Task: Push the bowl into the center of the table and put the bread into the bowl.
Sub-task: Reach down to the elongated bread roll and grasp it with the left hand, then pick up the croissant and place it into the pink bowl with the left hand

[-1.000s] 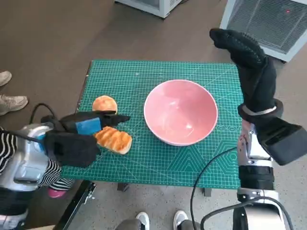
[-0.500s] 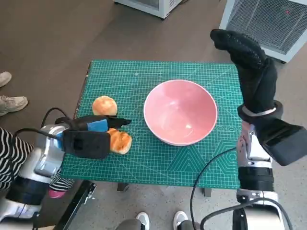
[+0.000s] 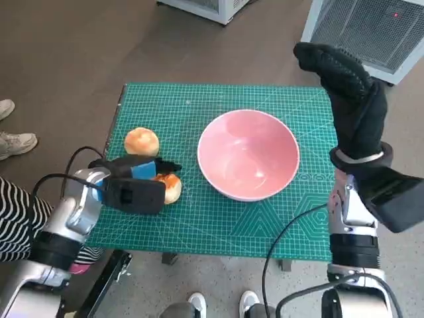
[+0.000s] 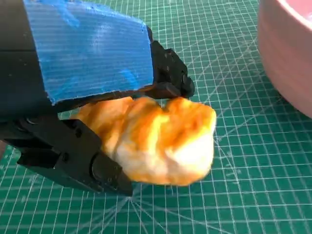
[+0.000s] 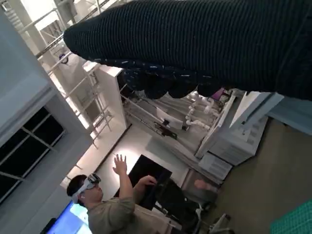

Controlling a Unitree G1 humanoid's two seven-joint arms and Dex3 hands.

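Note:
The pink bowl (image 3: 248,156) stands near the middle of the green mat (image 3: 199,106); its wall also shows in the left wrist view (image 4: 287,53). A golden oblong bread (image 3: 170,187) lies on the mat left of the bowl. My left hand (image 3: 132,183) covers most of it. In the left wrist view the bread (image 4: 161,139) sits between the black fingers (image 4: 168,73) above and the thumb below, both touching it. My right hand (image 3: 348,93) is raised upright beyond the bowl's right side, fingers straight, holding nothing.
A round bun (image 3: 142,141) lies on the mat just behind my left hand. White appliances stand on the floor beyond the table. A person's shoes (image 3: 13,139) show at the left, feet at the near edge. A person wearing a headset (image 5: 105,204) appears in the right wrist view.
My left hand has come down onto the oblong bread, which is now mostly covered. The bowl, bun and right hand have stayed put.

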